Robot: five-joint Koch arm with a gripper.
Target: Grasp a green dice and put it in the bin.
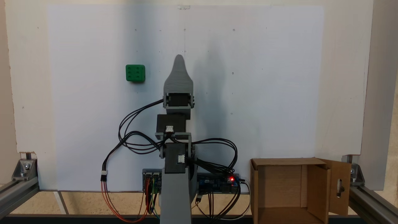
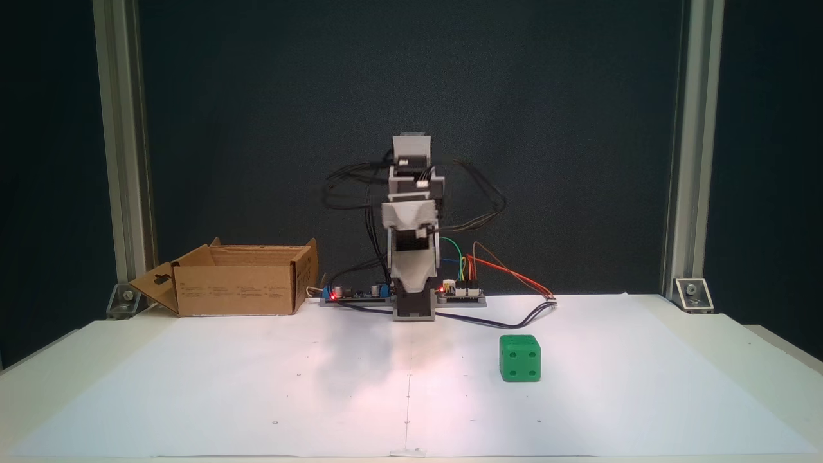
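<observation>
Small print on the bin (image 2: 241, 289) front, unreadable.

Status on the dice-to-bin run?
Done: nothing; the green dice sits on the white sheet, apart from the arm. In hand: nothing; the gripper is stretched out over the sheet. Left: reach, grasp, carry and drop into the empty bin.

Even bright light – soft arm (image 1: 178, 130) shadow on white paper (image 1: 264, 93); slightly soft focus, dark backdrop (image 2: 578, 128).
</observation>
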